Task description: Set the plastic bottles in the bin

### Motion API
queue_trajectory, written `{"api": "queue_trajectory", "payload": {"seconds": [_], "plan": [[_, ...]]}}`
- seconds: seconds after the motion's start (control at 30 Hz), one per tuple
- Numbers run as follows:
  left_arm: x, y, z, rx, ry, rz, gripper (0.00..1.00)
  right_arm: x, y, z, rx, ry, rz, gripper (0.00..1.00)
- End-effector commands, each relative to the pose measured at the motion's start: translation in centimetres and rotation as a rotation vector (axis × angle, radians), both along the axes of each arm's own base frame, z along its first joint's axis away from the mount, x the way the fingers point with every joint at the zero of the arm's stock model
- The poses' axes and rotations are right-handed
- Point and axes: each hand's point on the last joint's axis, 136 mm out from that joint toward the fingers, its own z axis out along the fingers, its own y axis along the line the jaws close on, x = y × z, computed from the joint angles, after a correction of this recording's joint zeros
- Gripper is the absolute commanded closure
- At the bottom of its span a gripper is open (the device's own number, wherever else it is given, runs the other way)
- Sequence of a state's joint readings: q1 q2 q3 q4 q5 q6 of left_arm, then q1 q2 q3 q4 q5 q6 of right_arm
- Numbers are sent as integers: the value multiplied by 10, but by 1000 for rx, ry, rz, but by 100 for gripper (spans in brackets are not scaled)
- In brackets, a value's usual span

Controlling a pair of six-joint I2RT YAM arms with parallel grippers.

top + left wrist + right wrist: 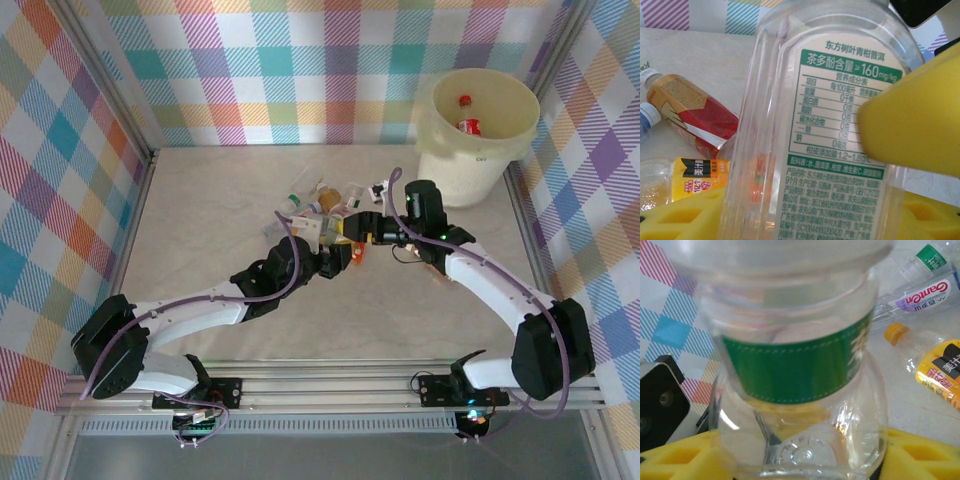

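While my left hand point(335, 255) opens around the clear green-label bottle point(830, 140) near the other bottles point(315, 200) on the table point(200, 220), my right hand point(365, 232) flanks it too; if it presses, I cannot tell.

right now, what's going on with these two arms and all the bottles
Both arms meet over the middle of the table, beside the loose pile of plastic bottles. The left claw is opening around a clear green-label bottle. The right claw also has a clear green-label bottle between its fingers; possibly the same one, and I can't tell if it is gripping. One red-capped bottle lies in the bin at the far right; the rest are on the table.
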State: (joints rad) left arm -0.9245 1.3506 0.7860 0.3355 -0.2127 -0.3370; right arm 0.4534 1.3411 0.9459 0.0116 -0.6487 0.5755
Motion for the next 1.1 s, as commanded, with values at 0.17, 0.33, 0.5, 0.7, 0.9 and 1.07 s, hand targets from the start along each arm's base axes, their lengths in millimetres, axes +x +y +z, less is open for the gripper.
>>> {"api": "queue_trajectory", "payload": {"seconds": [0.17, 0.33, 0.5, 0.7, 0.9, 1.07], "plan": [[-18, -23, 11, -20, -16, -169, 36, 19, 9, 28, 80, -97, -33, 36], [-16, -22, 13, -10, 6, -163, 28, 22, 4, 25, 53, -99, -70, 51], [-15, -18, 14, -20, 40, -162, 9, 48, -21, 17, -86, -134, -256, 55], [-15, -6, 22, -53, 37, -147, 0, 102, -70, 55, -137, -209, -470, 56], [-4, 19, 18, -74, 47, -34, 0, 169, -122, 121, -50, -284, -630, 56], [6, 38, 8, -69, 62, 60, 0, 219, -173, 154, -32, -312, -773, 56]]}}
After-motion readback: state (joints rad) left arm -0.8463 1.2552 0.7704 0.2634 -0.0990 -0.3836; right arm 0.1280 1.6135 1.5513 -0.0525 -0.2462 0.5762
